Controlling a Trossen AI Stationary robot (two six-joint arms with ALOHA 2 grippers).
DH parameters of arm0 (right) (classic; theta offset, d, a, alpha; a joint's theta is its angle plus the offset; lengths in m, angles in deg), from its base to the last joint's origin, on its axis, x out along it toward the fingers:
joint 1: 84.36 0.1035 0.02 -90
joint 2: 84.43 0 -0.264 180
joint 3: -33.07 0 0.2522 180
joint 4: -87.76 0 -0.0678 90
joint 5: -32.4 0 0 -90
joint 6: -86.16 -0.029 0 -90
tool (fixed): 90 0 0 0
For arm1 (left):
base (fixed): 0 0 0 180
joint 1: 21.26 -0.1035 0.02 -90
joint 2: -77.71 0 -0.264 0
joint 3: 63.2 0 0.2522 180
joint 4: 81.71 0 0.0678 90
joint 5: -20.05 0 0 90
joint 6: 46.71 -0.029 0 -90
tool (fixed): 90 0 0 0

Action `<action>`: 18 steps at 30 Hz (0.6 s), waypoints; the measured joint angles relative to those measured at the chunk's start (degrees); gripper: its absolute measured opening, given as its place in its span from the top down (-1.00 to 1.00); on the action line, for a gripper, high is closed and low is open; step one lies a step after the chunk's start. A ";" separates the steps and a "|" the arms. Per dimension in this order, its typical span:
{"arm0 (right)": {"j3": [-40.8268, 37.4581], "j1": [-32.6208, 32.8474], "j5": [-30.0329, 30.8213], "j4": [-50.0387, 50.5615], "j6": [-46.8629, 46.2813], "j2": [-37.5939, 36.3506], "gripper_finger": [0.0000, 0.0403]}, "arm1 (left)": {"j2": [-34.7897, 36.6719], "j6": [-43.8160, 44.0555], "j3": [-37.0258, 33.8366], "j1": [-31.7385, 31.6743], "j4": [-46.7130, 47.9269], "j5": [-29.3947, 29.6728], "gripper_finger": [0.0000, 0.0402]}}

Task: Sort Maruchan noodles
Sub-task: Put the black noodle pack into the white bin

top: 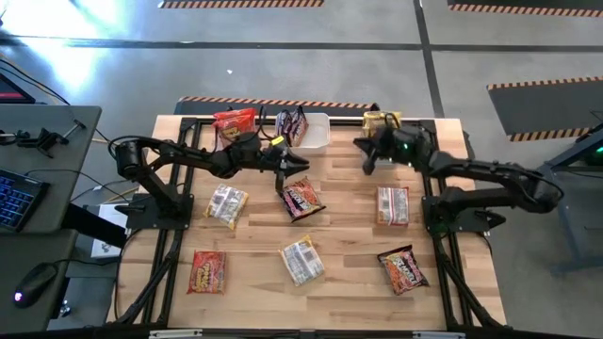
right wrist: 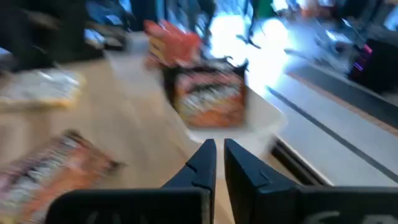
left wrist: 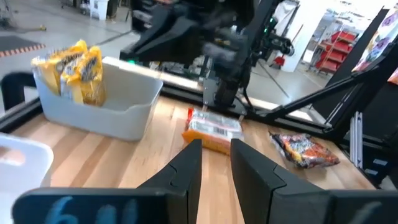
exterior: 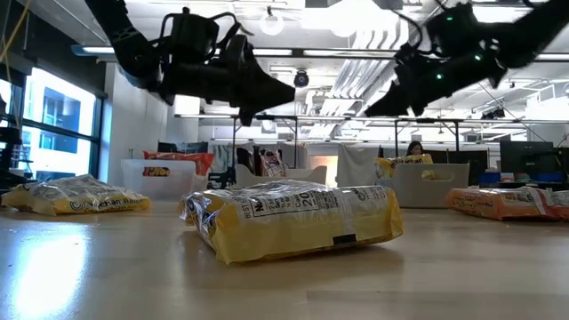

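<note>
My right gripper (top: pixel 366 166) pinched together, empty, raised near far edge by yellow tub (top: pixel 382 121). Left gripper (top: pixel 280 176) nearly together, empty, above maroon packet (top: pixel 301 198). Six packets scattered mid-surface (top: pixel 349 250), unsorted.

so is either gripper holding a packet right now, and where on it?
Nothing is held. The right gripper is shut with nothing between its fingers, up near the far bins. The left gripper hangs above the table with its narrow gap empty.
</note>
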 joint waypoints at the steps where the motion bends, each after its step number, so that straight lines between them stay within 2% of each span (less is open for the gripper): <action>1: -1.61 0.90 -0.73 -3.40 -0.90 0.00 0.96 | 0.00 0.03 -0.02 0.00 0.94 0.00 0.63; 3: -3.97 2.53 -1.45 -7.50 -2.13 0.00 0.99 | 0.00 0.04 0.00 0.11 3.54 0.02 0.63; 10: -6.82 6.88 -1.45 -7.55 -2.53 0.00 0.97 | 0.00 0.64 -0.01 1.07 12.93 0.52 0.63; 18: -6.85 9.91 0.24 -7.00 -3.19 0.05 0.97 | 0.00 3.69 -0.01 4.92 26.89 10.86 0.63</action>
